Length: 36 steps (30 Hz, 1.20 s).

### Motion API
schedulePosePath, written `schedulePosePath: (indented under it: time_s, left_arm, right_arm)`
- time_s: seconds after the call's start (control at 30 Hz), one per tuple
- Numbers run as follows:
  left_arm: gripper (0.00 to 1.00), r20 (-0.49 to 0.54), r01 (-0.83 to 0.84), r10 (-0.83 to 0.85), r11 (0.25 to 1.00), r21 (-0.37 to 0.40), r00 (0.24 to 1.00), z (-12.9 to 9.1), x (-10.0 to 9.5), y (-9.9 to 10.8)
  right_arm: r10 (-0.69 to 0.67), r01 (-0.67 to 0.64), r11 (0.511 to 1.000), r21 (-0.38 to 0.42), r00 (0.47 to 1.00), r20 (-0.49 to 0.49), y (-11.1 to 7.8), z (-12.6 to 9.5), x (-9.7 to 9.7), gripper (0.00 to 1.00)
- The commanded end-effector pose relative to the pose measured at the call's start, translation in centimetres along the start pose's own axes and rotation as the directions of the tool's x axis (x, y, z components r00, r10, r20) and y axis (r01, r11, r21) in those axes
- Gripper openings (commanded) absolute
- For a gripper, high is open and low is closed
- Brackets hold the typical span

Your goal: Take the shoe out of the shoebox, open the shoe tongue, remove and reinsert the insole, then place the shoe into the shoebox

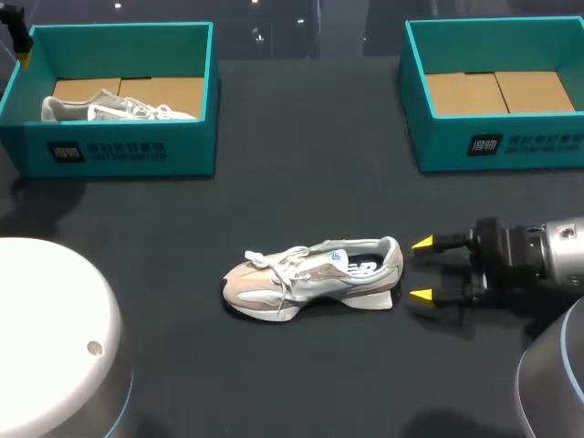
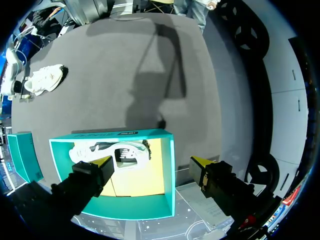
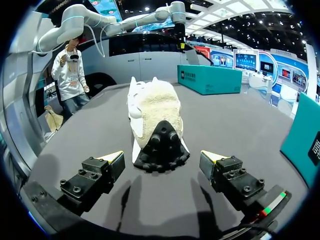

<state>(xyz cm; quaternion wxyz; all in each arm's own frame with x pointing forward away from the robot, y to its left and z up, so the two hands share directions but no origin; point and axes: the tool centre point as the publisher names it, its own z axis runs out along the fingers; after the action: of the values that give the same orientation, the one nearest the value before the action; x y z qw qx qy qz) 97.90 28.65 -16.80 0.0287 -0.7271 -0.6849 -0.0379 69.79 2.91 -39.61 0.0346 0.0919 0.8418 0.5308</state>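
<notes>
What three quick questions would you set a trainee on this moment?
1. True or false: the right gripper is shut on the loose shoe.
2. Which box holds the second shoe? A the left shoebox; B the other one; C neither.
3. Fill in: the left gripper hangs open over the ___ shoebox.
Key: 1 false; 2 A; 3 left.
</notes>
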Motion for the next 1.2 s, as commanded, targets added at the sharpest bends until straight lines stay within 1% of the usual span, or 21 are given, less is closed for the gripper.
schedulePosePath:
  time_s: [0.03,0.23,0.6,0.9,1.2]
  left_arm:
    - [1.0,-0.002,-0.001,0.001,1.0,-0.001,1.0,-0.1,0.0,0.0]
    - [1.0,-0.002,-0.001,0.001,1.0,-0.001,1.0,-0.1,0.0,0.0]
    - [1.0,-0.002,-0.001,0.001,1.0,-0.001,1.0,-0.1,0.0,0.0]
    - [1.0,-0.002,-0.001,0.001,1.0,-0.001,1.0,-0.1,0.0,0.0]
    - [1.0,-0.002,-0.001,0.001,1.0,-0.001,1.0,-0.1,0.0,0.0]
  right_arm:
    - [-0.009,0.009,1.0,-0.005,1.0,-0.011,0.1,1.3,-0.5,1.0]
    - [-0.033,0.032,0.999,-0.019,0.999,-0.024,0.7,2.2,-0.4,1.0]
    - [-0.06,0.058,0.997,-0.044,0.997,-0.053,1.3,3.3,-0.1,1.0]
    - [-0.072,0.068,0.996,-0.057,0.994,-0.08,1.6,4.9,0.1,1.0]
    - [-0.082,0.076,0.995,-0.07,0.992,-0.092,1.7,5.9,0.2,1.0]
